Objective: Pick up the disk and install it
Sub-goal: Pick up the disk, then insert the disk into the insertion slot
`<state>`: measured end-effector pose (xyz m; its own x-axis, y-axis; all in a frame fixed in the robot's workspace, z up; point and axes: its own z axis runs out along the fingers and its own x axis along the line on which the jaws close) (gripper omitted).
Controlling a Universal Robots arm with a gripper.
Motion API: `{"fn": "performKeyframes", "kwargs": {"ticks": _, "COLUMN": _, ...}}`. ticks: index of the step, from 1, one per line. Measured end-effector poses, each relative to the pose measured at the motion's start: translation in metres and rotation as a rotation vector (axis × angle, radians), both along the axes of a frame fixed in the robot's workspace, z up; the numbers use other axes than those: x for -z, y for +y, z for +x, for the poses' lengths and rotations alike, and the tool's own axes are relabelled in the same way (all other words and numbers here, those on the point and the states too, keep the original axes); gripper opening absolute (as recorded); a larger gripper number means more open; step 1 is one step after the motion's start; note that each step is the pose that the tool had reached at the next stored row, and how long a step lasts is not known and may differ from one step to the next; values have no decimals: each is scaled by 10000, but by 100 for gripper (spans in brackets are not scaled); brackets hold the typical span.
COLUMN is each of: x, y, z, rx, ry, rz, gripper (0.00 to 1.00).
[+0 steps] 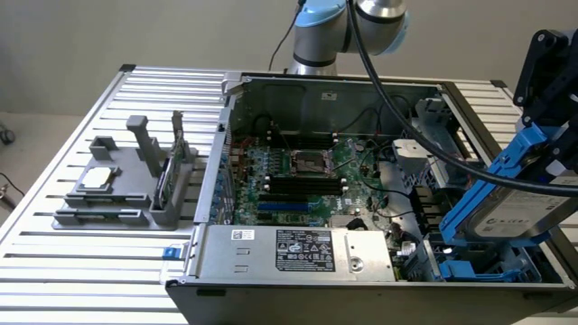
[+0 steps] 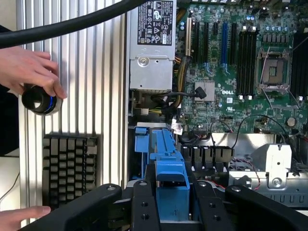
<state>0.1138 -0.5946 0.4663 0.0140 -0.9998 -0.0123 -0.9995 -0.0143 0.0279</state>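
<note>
The disk (image 1: 519, 218), a silver-grey hard drive with a white label and blue side rails (image 1: 505, 169), hangs tilted over the drive bay (image 1: 470, 272) at the exterior view's right end of the open computer case (image 1: 316, 84). My gripper (image 1: 548, 145) is shut on the disk's upper end. In the wrist view the disk's blue rail (image 2: 168, 163) runs between my black fingers (image 2: 144, 204), with my gripper (image 2: 174, 206) closed on it. Below the disk sits a blue caddy (image 2: 142, 144) in the bay.
The case holds a green motherboard (image 1: 298, 176) and a grey power supply (image 1: 298, 250). A grey fixture stand (image 1: 118, 189) sits on the slatted table (image 1: 54, 257). A thick black cable (image 1: 407, 115) crosses the case. A person's hand (image 2: 29, 70) holds a round black device beside a keyboard (image 2: 70, 168).
</note>
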Motion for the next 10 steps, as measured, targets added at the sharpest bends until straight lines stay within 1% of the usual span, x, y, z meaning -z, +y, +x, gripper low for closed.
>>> {"fn": "performKeyframes", "kwargs": {"ticks": 10, "x": 0, "y": 0, "z": 0, "rx": 0, "ry": 0, "rz": 0, "gripper": 33}}
